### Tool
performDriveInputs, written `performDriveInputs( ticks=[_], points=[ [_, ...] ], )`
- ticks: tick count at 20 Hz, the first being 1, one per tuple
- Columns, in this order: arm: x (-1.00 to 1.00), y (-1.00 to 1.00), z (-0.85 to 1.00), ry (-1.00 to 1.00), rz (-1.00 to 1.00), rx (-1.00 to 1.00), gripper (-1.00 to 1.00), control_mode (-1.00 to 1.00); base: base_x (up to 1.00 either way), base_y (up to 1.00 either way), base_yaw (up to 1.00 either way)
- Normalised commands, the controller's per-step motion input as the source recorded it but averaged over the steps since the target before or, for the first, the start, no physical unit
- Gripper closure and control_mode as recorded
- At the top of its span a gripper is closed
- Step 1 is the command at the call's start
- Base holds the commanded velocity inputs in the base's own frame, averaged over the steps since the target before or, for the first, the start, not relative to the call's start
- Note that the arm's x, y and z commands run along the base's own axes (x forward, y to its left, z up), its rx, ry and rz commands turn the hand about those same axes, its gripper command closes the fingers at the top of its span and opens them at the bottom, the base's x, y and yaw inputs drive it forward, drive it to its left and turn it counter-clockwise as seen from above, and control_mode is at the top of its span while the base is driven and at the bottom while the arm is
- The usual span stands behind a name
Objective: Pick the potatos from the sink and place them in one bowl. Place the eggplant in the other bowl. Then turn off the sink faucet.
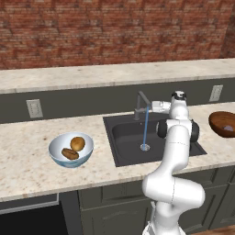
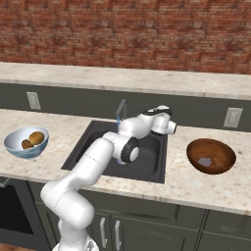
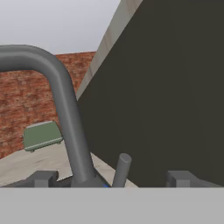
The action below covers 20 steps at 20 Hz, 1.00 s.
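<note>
Last step in hand: jaws wide open at the sink faucet, water running.

The jaws (image 3: 111, 179) stand spread wide with nothing between them but air, one fingertip (image 3: 43, 178) to each side of the sink faucet (image 3: 65, 109), whose small upright lever (image 3: 122, 168) rises just ahead. Both potatos (image 1: 74, 148) lie in the pale blue-white bowl (image 1: 57, 158) and the eggplant (image 2: 205, 161) in the dark brown bowl (image 2: 212, 156), so I judge only the shut-off remains: the next move calls for nudging that lever, since a blue stream (image 1: 146, 128) falls to the drain of the sink (image 1: 124, 137). Around it spreads the speckled stone desk (image 1: 27, 160), with dark cabinets below, a grey backsplash with outlets, and a red brick wall (image 1: 114, 27) above.
</note>
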Motion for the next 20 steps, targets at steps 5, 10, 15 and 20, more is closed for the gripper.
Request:
performDriveInputs(
  ticks=[5,10,15,20],
  points=[
    [0.18,0.14,0.0,0.0,0.0,0.0,1.0,-1.0,0.0,0.0,0.0],
    [0.1,0.0,0.0,0.0,0.0,0.0,1.0,-1.0,0.0,0.0,0.0],
    [0.04,-0.02,0.0,0.0,0.01,0.0,1.0,-1.0,0.0,0.0,0.0],
    [0.0,-0.1,0.0,0.0,0.02,0.0,1.0,-1.0,0.0,0.0,0.0]
  ],
)
